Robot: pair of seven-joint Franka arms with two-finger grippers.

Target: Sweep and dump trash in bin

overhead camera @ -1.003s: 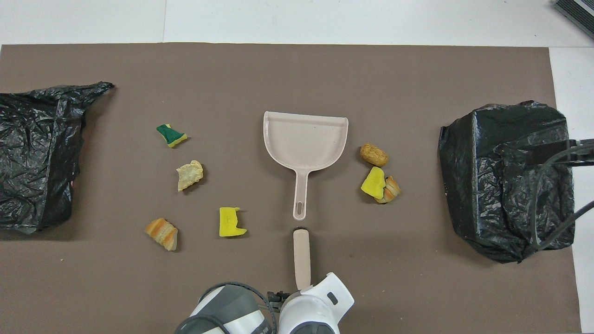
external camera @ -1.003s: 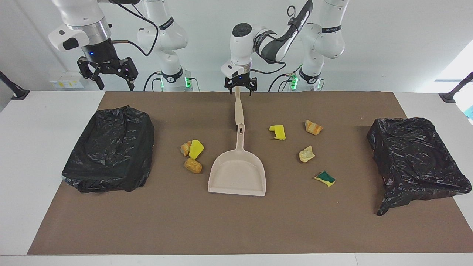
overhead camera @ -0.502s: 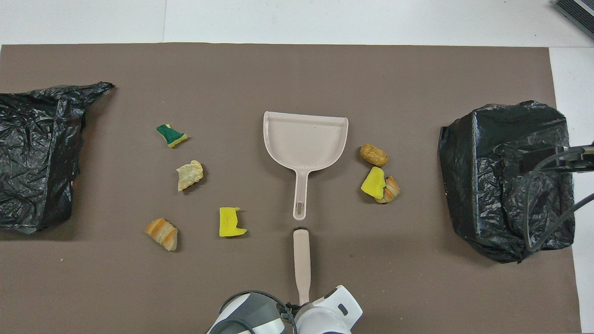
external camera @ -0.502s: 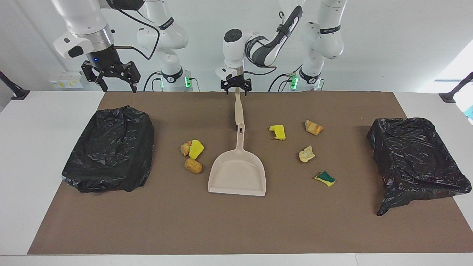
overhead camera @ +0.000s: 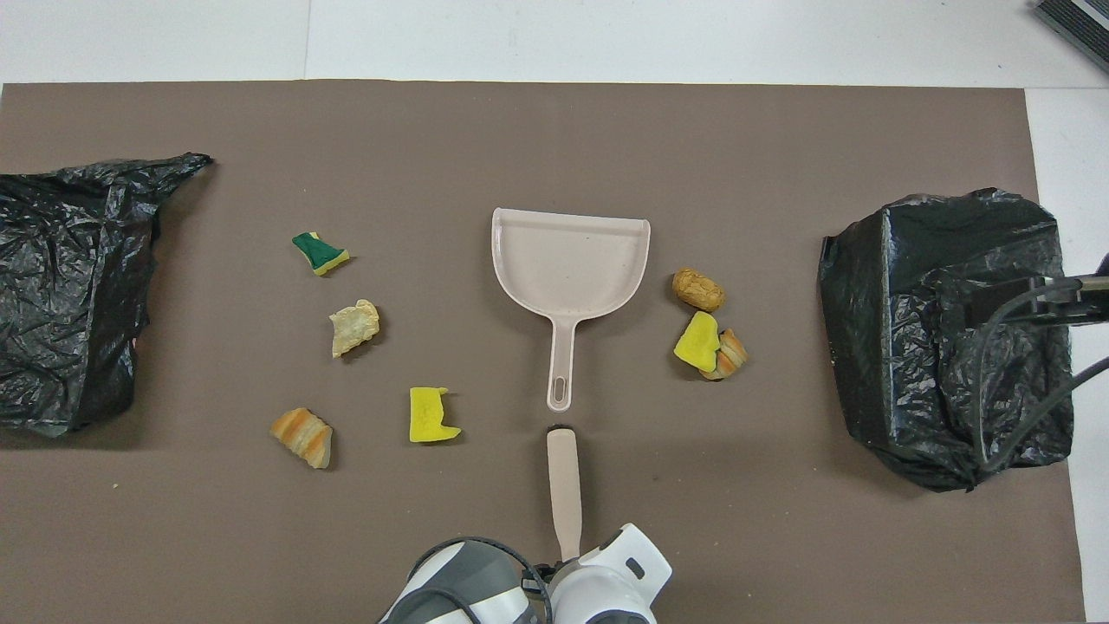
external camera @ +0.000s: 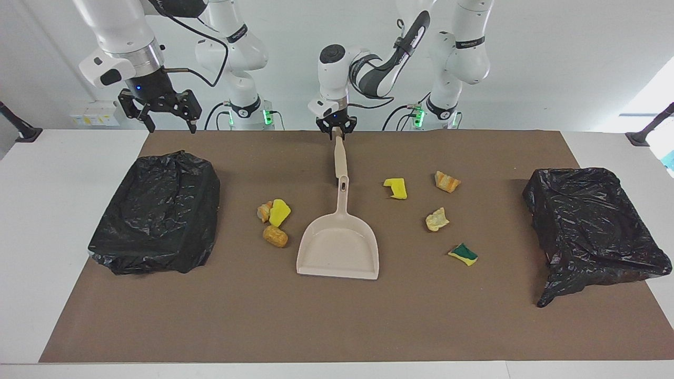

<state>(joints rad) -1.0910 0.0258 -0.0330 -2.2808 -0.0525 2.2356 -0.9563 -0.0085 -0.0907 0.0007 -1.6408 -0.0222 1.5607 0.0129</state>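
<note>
Brown mat (external camera: pixel 316 316) carries light, soft trash (external camera: pixel 437 219) beside the dustpan (external camera: pixel 339 245); you sweep it, not pinch. Left gripper (external camera: pixel 336 131) is closing on the brush (external camera: pixel 339 158) handle; right gripper (external camera: pixel 160 108), released, waits above the bin (external camera: pixel 158 210).

No text, label, brand, number or sign can be read. The black bands (external camera: pixel 466 40) around the arm joints carry pale lettering, but it is too small to make out.
</note>
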